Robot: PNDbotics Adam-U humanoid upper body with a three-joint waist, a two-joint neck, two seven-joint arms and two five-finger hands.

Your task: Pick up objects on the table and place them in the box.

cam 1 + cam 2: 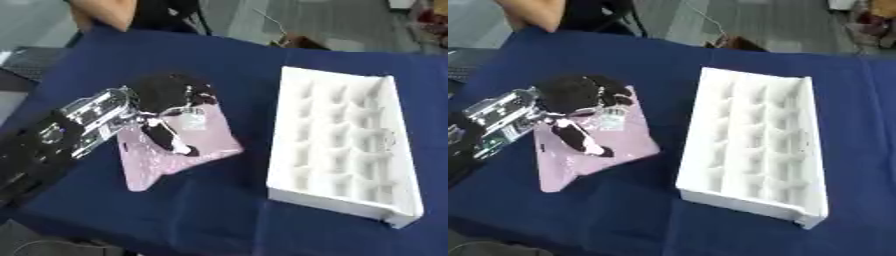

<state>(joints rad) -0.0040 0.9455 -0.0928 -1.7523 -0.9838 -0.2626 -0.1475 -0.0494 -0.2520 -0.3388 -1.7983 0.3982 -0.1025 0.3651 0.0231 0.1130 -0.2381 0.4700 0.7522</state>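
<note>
Left eye view: left hand (171, 107) is seen over a pink bag (179, 152) lying on the blue surface (219, 65), fingers open over its top edge. White box (341, 145) is set apart, to the bag's right.

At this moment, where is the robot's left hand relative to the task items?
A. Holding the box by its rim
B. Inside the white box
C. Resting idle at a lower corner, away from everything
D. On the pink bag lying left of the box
D: the left hand sits over the pink bag, fingers open above it, while the white box stands apart to the right.
</note>
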